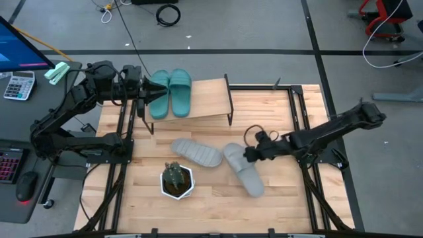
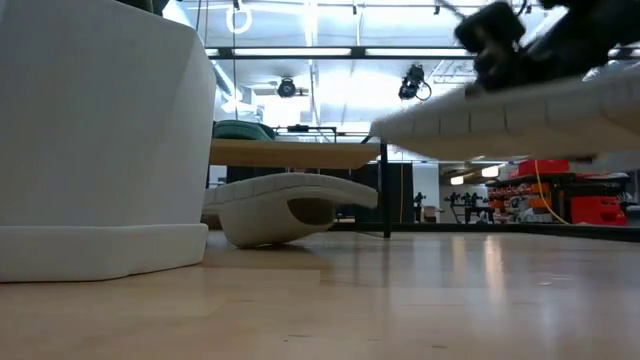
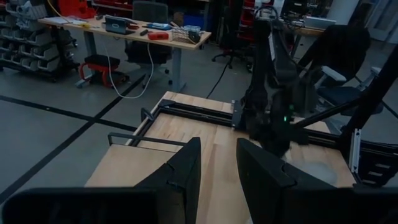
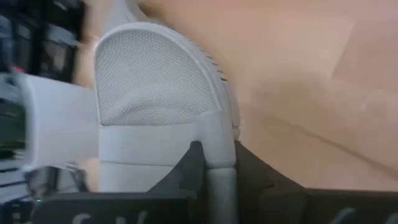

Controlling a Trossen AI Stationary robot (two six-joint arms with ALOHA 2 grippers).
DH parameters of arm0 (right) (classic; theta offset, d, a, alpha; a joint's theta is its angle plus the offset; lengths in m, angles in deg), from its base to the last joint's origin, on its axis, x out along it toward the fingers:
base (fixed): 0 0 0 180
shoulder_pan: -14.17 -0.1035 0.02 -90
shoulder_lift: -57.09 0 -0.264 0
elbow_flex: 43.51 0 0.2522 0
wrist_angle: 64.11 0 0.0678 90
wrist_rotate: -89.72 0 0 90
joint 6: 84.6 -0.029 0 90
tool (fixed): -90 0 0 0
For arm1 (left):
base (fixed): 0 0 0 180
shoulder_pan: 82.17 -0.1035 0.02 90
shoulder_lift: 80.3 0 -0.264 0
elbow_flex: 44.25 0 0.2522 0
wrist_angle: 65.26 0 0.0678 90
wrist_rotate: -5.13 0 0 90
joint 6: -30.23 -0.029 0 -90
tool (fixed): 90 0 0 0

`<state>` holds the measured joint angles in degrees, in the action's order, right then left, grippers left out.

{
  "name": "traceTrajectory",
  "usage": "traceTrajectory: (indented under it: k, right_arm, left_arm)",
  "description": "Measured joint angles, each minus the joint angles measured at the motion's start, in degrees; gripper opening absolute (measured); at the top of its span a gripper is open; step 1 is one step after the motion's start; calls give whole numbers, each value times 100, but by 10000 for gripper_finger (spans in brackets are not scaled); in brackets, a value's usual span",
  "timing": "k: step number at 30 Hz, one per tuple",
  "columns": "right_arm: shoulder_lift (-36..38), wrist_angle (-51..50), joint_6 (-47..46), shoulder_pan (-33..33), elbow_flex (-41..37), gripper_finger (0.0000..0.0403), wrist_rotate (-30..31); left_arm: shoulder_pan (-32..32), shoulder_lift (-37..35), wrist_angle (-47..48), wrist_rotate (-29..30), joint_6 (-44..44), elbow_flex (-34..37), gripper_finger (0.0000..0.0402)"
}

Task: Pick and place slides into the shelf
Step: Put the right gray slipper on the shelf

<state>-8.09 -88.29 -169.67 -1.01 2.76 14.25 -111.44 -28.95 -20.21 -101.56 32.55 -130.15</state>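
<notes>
Teal slides (image 1: 171, 92): both lay side by side on the shelf (image 1: 205, 99), upper centre of the high view; this half of the task looked done.
Grey slide in hand (image 1: 243, 169): right of centre, its edge pinched in the narrowed right pincer (image 1: 252, 154); the low view showed it raised off the counter (image 1: 291, 198).
Second grey slide (image 1: 197, 152): lay at centre on the counter, not yet picked.
Left pincer (image 1: 147, 94): hovered at the shelf's left end, fingers partly apart, holding nothing.
Remaining: two grey slides to shelve, by this judgement.
</notes>
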Motion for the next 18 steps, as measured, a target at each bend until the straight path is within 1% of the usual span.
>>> traceTrajectory:
  k: [3, 6, 8, 11, 15, 18]
  right_arm:
    - [610, -681, 270, 2, 185, 50, 371]
    - [1072, -1456, 666, 20, 552, 50, 809]
    - [1279, -1924, 1096, 60, 884, 50, 1138]
    - [1382, -2260, 2209, 185, 1521, 50, 1517]
    - [1213, -2538, 3977, 564, 2556, 50, 1499]
    - [994, -2793, 5029, 955, 3389, 50, 1173]
  left_arm:
    - [0, 0, 0, 0, 37, -2, 107]
    - [0, 0, 4, 0, 204, -2, 107]
    - [0, 0, 4, -18, 350, -2, 107]
    - [-1, 1, 4, -307, 645, -2, 107]
    - [0, 26, 4, -832, 941, -2, 107]
    - [0, 91, 11, -1150, 1198, -4, 107]
